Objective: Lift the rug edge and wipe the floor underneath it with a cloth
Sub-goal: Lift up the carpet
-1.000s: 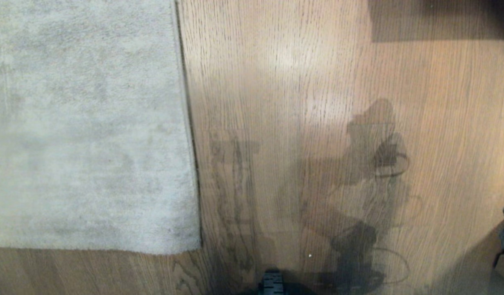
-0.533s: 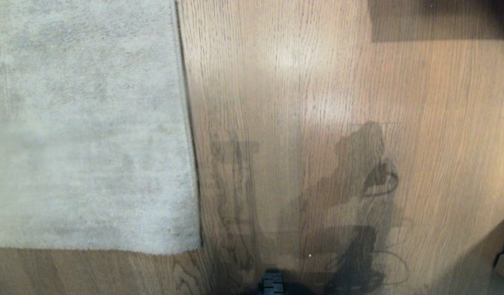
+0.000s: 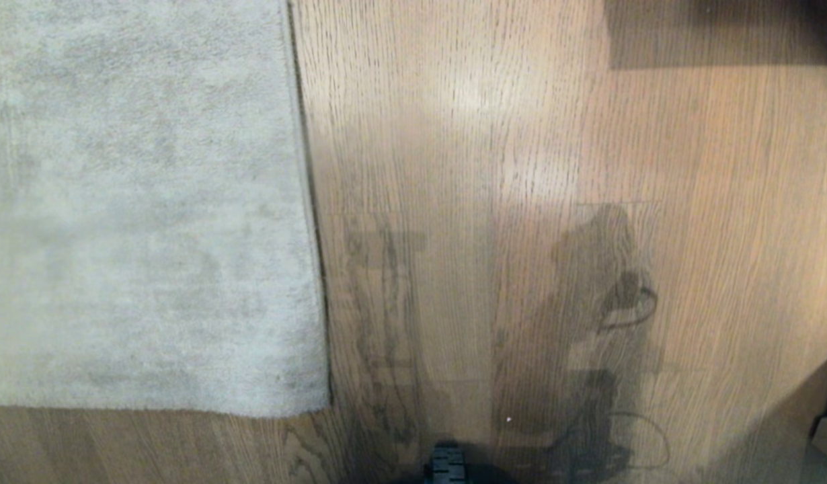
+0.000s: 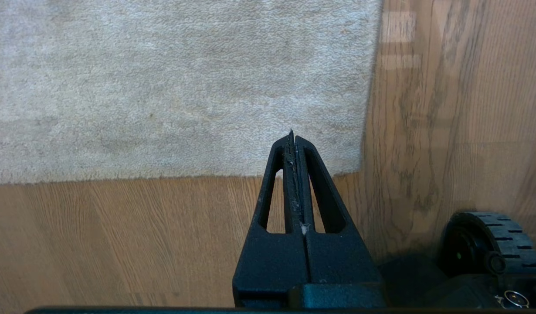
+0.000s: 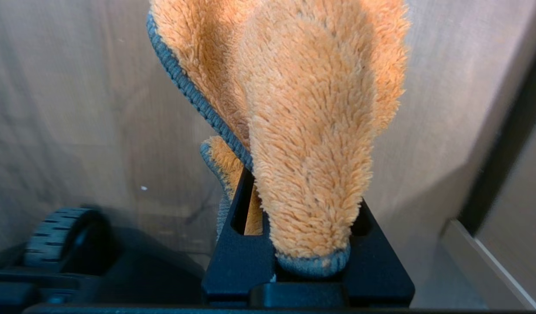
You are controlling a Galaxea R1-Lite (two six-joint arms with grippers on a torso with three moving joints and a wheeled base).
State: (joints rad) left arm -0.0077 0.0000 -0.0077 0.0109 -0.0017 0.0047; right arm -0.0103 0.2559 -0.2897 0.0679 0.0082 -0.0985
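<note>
The pale grey rug (image 3: 144,202) lies flat at the left, and the rug edge (image 3: 311,202) runs straight down to a corner (image 3: 323,407). Brown wood-grain floor (image 3: 467,134) fills the rest of the view. Neither arm shows in the head view; only their shadows fall on the planks. My left gripper (image 4: 293,136) is shut and empty, hanging above the rug corner (image 4: 357,168). My right gripper (image 5: 300,187) is shut on the cloth (image 5: 311,109), a fluffy orange rag with grey edging that hides its fingertips, held above bare floor (image 5: 76,109).
A dark patch (image 3: 723,33) lies on the floor at the far right. My base's black wheel (image 4: 490,237) sits close by the left gripper, and the same wheel (image 5: 59,233) shows by the right. A pale board with a dark gap (image 5: 490,257) stands beside the right gripper.
The right arm's shadow has slid nearer to me across the planks, and the dark arm part at the right edge has left the head view. Rug and left gripper are unchanged.
</note>
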